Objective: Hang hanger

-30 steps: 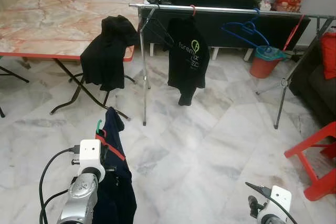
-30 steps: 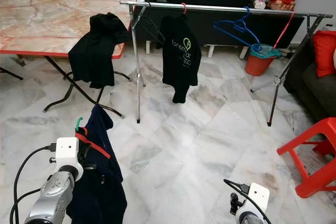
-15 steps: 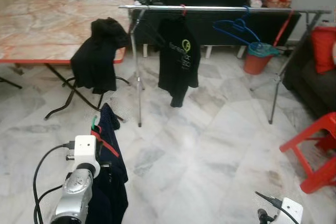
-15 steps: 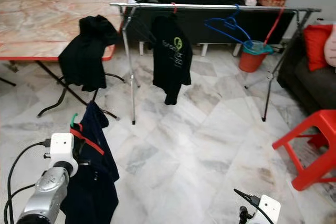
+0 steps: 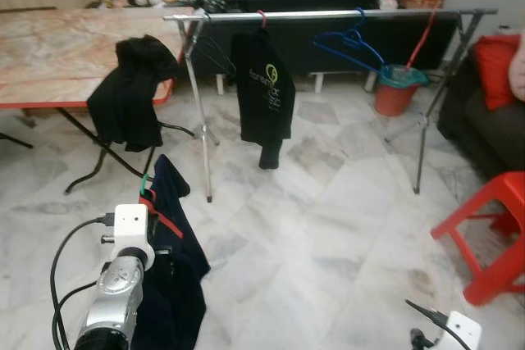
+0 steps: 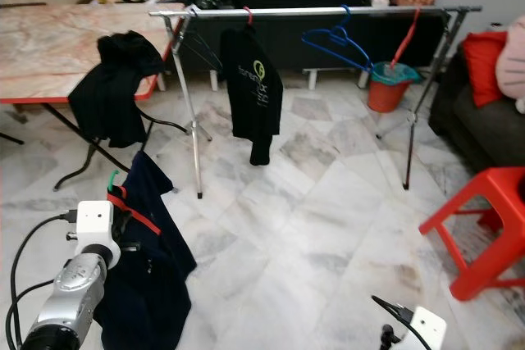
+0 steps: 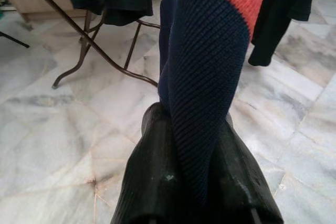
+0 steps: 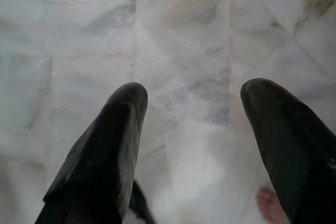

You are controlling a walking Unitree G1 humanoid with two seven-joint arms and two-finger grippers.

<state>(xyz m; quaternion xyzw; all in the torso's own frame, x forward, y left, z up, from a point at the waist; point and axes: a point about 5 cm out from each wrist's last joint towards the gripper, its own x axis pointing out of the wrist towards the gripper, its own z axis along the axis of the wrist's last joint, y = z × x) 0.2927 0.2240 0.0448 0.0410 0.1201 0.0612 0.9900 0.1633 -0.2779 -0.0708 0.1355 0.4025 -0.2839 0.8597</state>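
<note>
You're on marble floor [image 5: 328,227], rack [image 5: 328,15] far ahead, table [image 5: 49,55] far left; left gripper [image 7: 191,145] raised near-left, clamped on navy shirt [image 5: 176,243] on hanger [image 5: 146,190]; right gripper [image 8: 191,114] low, fingers spread.

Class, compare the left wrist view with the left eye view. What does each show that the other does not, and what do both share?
Left wrist view alone: the left gripper's black fingers shut on the navy garment. Left eye view alone: the clothes rail, the blue hanger, the red stool. Both: the navy garment with its red stripe, the black shirt hanging from the rail, the folding table's legs, the marble floor.
</note>
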